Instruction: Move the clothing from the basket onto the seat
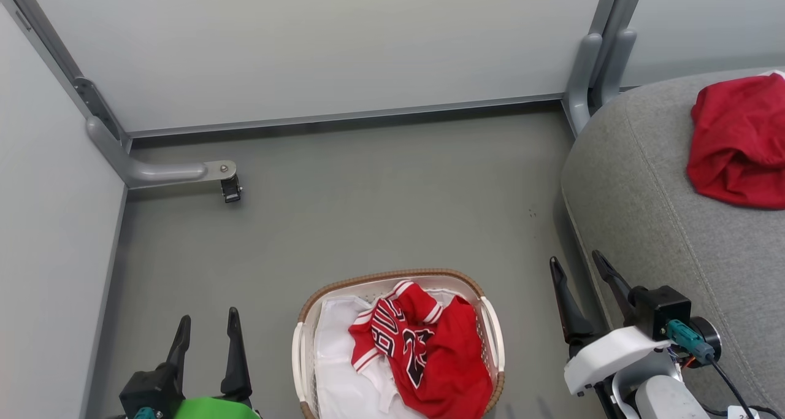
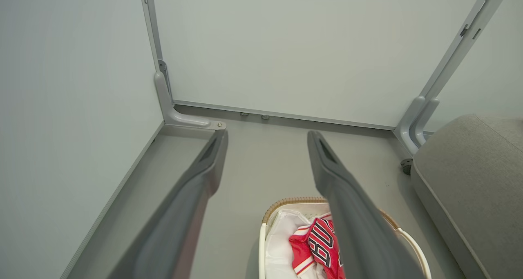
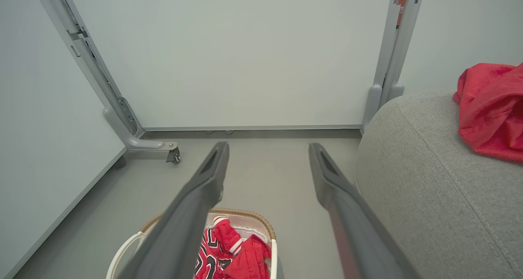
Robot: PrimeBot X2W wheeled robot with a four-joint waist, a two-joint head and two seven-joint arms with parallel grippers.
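Head view, cut off: the basket (image 1: 492,324) stands on the floor (image 1: 368,192) with its near end lost below the bottom edge; the plain red piece (image 1: 736,143) runs off the right edge.
Hidden: the white liner sheet (image 1: 336,351) lies partly under the jersey (image 1: 398,339), which covers the basket's right half; in the left wrist view one dark finger crosses the jersey.
Hard to make out: the jersey's black-and-white lettering is crumpled and folded over; the plain red fold on its right may be a separate garment, I cannot tell.
Jaws, left gripper (image 1: 208,316): parted, empty, touching nothing, over bare floor to the left of the basket.
Jaws, right gripper (image 1: 576,259): released with a clear gap, empty, between the basket and the seat (image 1: 644,210), just beside the seat's rounded edge.
Clothing: the jersey is in the basket; the plain red piece lies bunched on top of the seat, well apart from the basket.
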